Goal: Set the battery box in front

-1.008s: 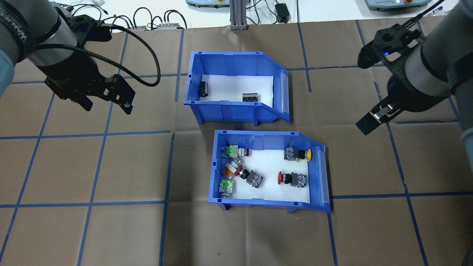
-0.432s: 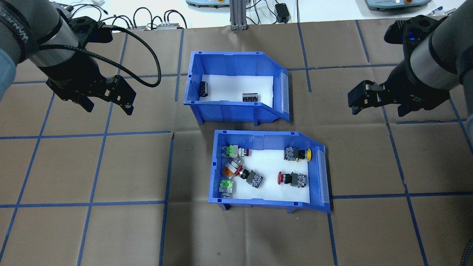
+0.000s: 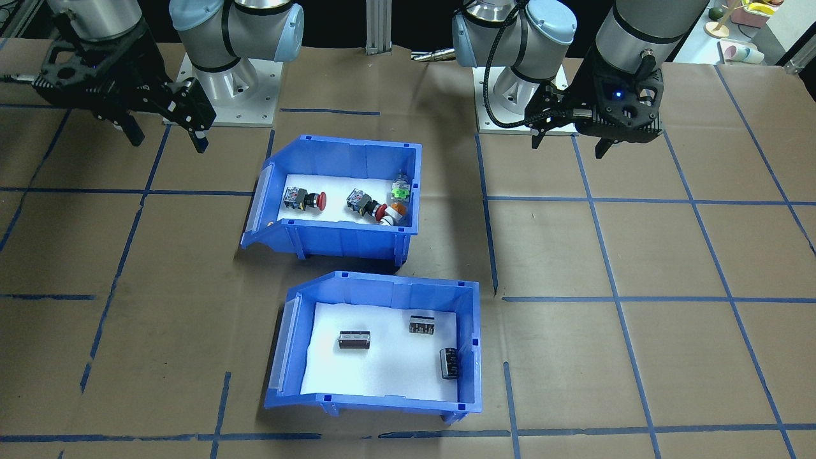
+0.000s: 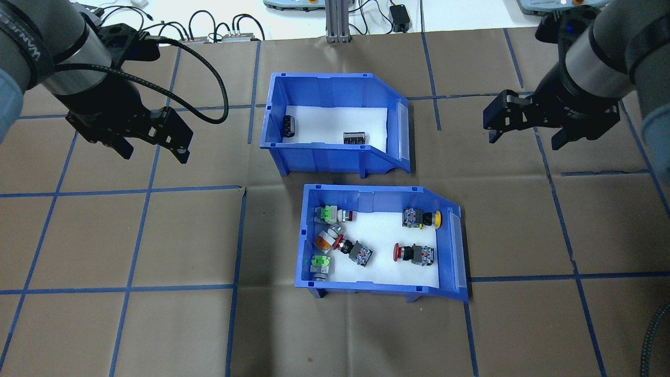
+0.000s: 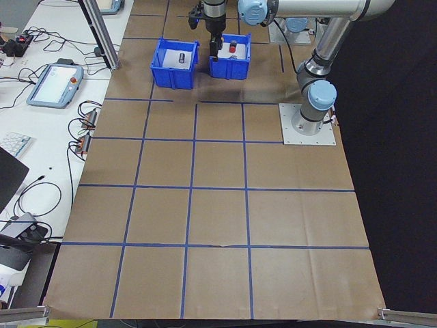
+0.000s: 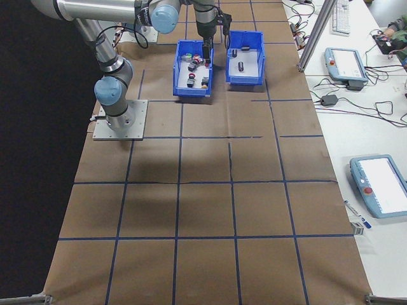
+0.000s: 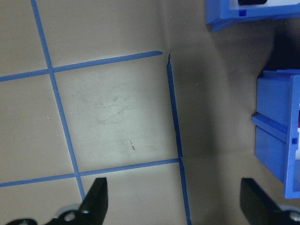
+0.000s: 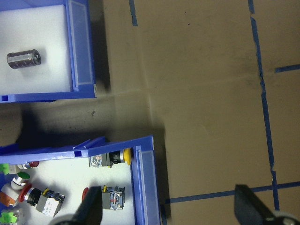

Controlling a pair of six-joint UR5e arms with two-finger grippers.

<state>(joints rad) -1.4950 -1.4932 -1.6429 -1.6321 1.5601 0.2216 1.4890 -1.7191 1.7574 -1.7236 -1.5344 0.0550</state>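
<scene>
Grippers first: the right gripper (image 4: 523, 128) has turned about its own axis, still pointing down, beside the bins within 1 second, jaws spread and empty; the left gripper (image 4: 152, 141) holds its spot, also spread and empty. The battery box (image 4: 335, 123) sits untouched on the table, beyond the switch bin (image 4: 382, 241), holding 3 dark cylinders. Likely the right arm is lining up an approach.
</scene>
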